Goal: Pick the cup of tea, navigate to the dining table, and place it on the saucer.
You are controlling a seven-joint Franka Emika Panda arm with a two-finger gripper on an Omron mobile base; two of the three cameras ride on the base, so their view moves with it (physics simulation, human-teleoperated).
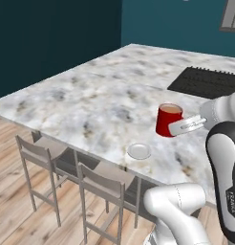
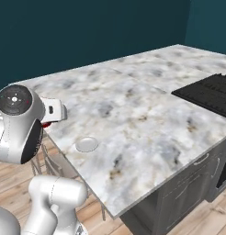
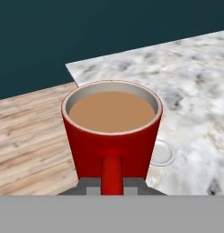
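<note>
The cup of tea (image 1: 167, 119), a red mug full of light brown liquid, hangs in the air just short of the dining table (image 1: 90, 100), whose top is marbled white-grey. My gripper (image 1: 180, 128) is shut on the mug's handle from the right. The saucer (image 1: 139, 151), small and white, lies bare on the table near its front edge, farther from me than the cup. In the hand view the cup of tea (image 3: 111, 132) is close up, its handle between my gripper (image 3: 111, 187), and the saucer (image 3: 162, 153) peeks out behind it at the right. From the right base, a red sliver of the cup (image 2: 47, 124) shows behind my hand, up-left of the saucer (image 2: 87, 144).
A black cooktop (image 1: 205, 81) is set into the table's far right part. Two grey stools (image 1: 38, 153) (image 1: 102, 179) stand at the near edge over a wooden floor. Dark cabinet fronts (image 2: 188, 193) close the table's right end. Teal walls stand behind.
</note>
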